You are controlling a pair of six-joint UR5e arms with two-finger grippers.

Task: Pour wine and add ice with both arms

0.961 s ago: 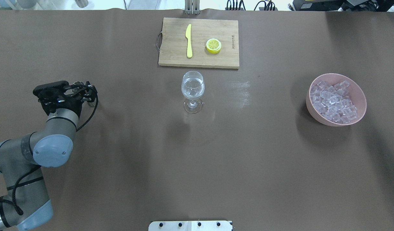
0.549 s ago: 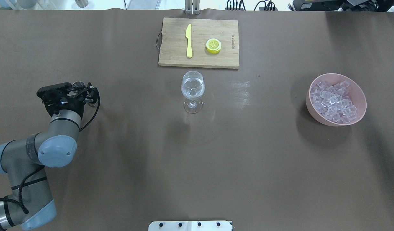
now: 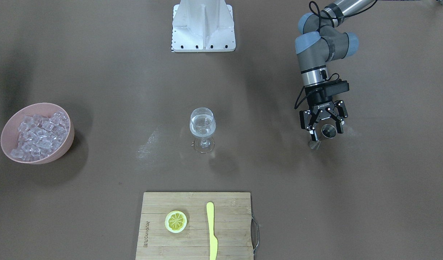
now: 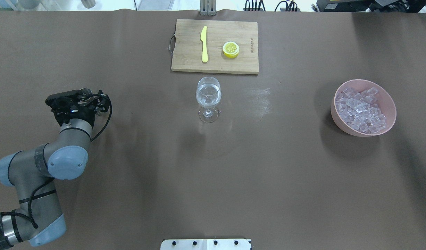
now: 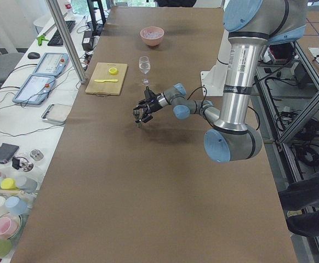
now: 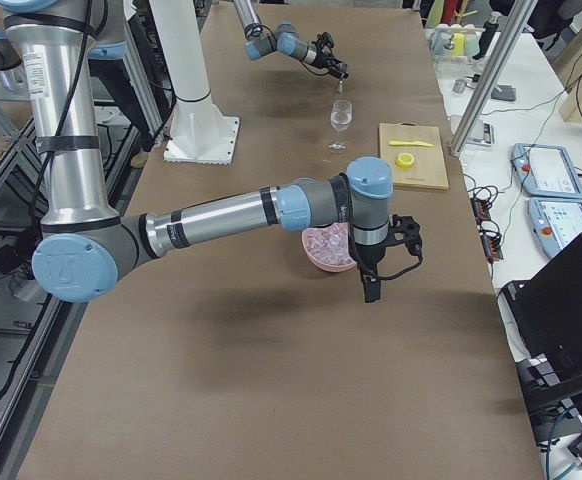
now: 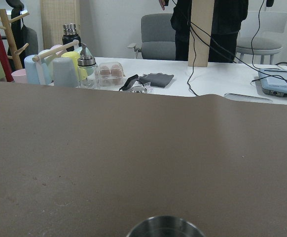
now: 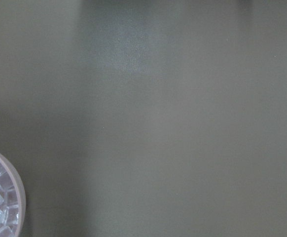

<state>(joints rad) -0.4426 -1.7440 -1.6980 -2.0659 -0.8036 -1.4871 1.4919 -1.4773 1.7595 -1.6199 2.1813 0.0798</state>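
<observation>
1. The table (image 4: 213, 180) is one long brown-covered surface, and everything sits on it well spread out.
2. The wooden cutting board (image 4: 188, 48) is at the far edge from the robot. It carries a yellow knife (image 4: 204, 44) and a lemon slice (image 4: 231, 49), which lie apart from each other.
3. The pink bowl (image 4: 386, 94) is way over on the robot's right. It's heaped with the ice (image 4: 361, 110), loads of little clear cubes, all inside it.
4. The wine glass (image 4: 208, 95) stands upright mid-table, near the board on the robot's side, with clear liquid in its cup.
5. A small metal cup (image 3: 328, 131) stands on the robot's left side, well apart from the glass. I can't make out what's in it.
6. The left arm (image 4: 65, 161) comes in low with its elbow bent and its wrist angled down at the table. The left gripper (image 3: 326, 133) has its fingers spread, with the metal cup between them. It doesn't look clamped.
7. The right arm (image 6: 221, 215) only shows in the side view. Its forearm is stretched out flat over the table, and the right gripper (image 6: 372, 290) hangs straight down just beside the bowl. I honestly can't tell whether that claw is apart or together. Its wrist cam only catches the bowl's edge in a corner.
</observation>
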